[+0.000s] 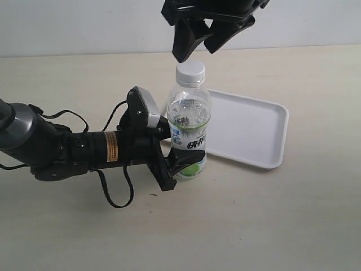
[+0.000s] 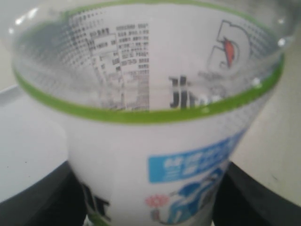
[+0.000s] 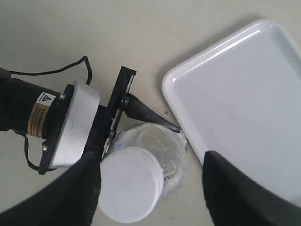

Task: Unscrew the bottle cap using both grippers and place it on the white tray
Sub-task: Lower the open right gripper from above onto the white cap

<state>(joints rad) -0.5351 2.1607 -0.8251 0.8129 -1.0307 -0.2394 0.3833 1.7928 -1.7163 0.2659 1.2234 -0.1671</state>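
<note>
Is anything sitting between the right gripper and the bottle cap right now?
Nothing visible. The right gripper hangs open just above the bottle cap, with only open air between them. The left gripper clamps the bottle lower down, clear of that path.

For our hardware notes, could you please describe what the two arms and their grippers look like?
The left gripper is black with two tapered fingers. It sits on a black cylindrical body that joins a grey section, carries an orange label and trails black cables. A silver-grey camera box is mounted on it. The right gripper is likewise black, with two tapered fingers.
</note>
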